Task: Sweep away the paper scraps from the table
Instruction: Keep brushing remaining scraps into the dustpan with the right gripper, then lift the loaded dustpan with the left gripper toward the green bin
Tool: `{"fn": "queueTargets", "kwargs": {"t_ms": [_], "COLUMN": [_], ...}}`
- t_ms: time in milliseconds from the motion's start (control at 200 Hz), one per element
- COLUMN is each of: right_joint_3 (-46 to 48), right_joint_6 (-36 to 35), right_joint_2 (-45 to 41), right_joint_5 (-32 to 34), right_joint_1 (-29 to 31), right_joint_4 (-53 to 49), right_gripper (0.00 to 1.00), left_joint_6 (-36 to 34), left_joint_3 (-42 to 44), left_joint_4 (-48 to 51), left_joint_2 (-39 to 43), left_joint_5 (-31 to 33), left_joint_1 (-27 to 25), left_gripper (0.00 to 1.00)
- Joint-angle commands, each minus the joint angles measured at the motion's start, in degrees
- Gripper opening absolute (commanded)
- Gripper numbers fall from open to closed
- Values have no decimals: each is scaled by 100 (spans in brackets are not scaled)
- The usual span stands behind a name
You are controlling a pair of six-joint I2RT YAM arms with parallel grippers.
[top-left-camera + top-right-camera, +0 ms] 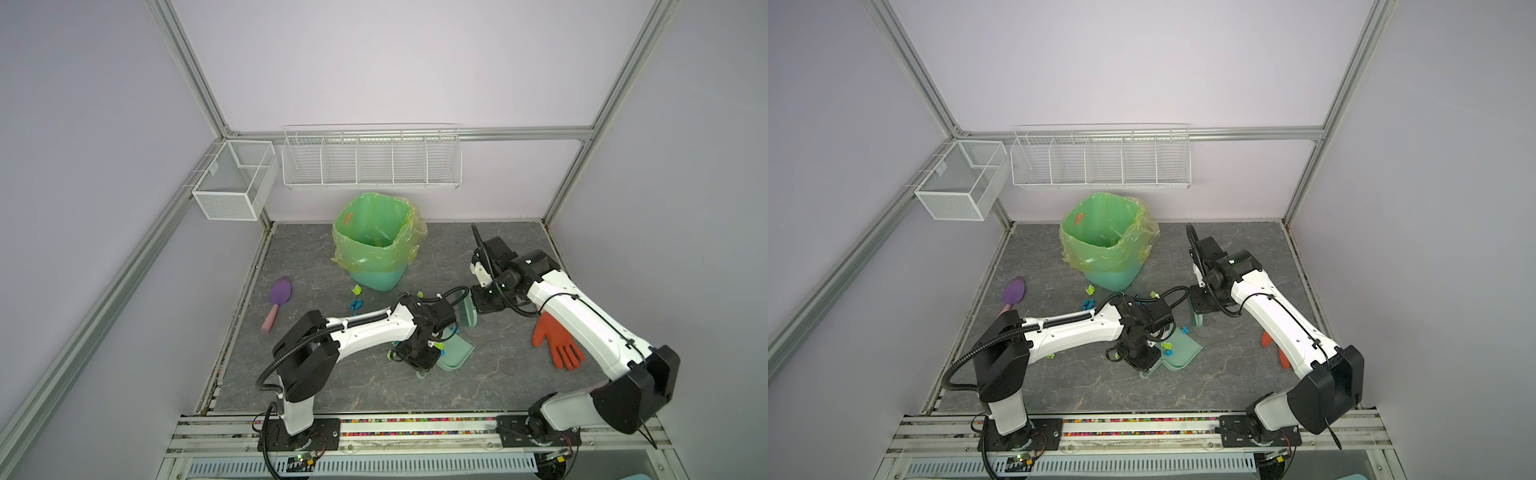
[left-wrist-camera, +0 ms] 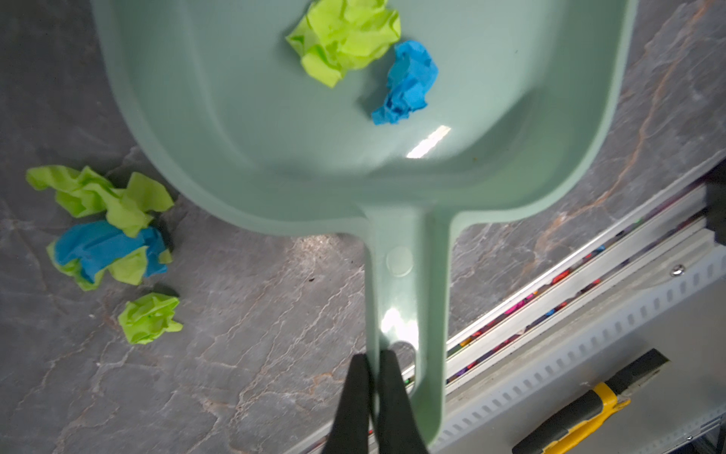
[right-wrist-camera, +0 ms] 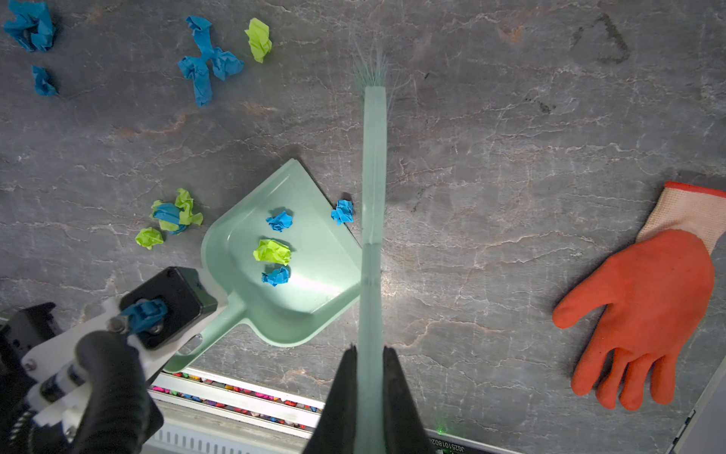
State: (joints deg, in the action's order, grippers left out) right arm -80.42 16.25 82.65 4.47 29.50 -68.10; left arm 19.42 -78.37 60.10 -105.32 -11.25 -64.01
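My left gripper [image 2: 375,355] is shut on the handle of a mint green dustpan [image 2: 275,118], which lies flat on the table [image 1: 374,386]. In the pan lie a lime paper scrap [image 2: 343,37] and blue ones [image 3: 279,221]. My right gripper [image 3: 369,351] is shut on a mint green brush [image 3: 373,196], which stands along the pan's open lip with its bristles on the table. One blue scrap [image 3: 343,211] lies between lip and brush. More paper scraps [image 2: 106,228] lie beside the pan, and others [image 1: 356,297] near the bin.
A green-lined bin [image 1: 376,245] stands at the back. An orange glove [image 1: 557,345] lies under the right arm, and a purple scoop [image 1: 279,297] lies at the left. Two wire baskets [image 1: 370,160] hang on the walls. The front rail [image 2: 550,295] runs close to the dustpan handle.
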Motion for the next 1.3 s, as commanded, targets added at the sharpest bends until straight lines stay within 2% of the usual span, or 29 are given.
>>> {"fn": "queueTargets", "kwargs": {"t_ms": [0, 525, 750, 850, 1155, 1300], "right_joint_3": [-8, 468, 816, 862, 788, 844], "right_joint_6": [-106, -223, -517, -676, -382, -58], "right_joint_2": [-10, -234, -627, -864, -1539, -1771], "right_joint_5": [-153, -667, -1569, -1765, -587, -319], "right_joint_1": [-10, 109, 203, 232, 179, 41], "right_joint_4": [95, 340, 355, 122, -544, -465], "right_gripper": [7, 7, 7, 7, 7, 7], "left_joint_6": [-48, -60, -118, -140, -149, -130], "left_joint_3": [3, 158, 38, -2, -93, -244], "left_joint_4": [147, 124, 129, 143, 185, 233], "left_joint_2": [-113, -109, -236, -261, -261, -103], "left_joint_5": [-119, -69, -71, -49, 32, 300], "left_joint_1": [-6, 16, 24, 37, 64, 65], "left_gripper": [0, 0, 0, 0, 0, 0]}}
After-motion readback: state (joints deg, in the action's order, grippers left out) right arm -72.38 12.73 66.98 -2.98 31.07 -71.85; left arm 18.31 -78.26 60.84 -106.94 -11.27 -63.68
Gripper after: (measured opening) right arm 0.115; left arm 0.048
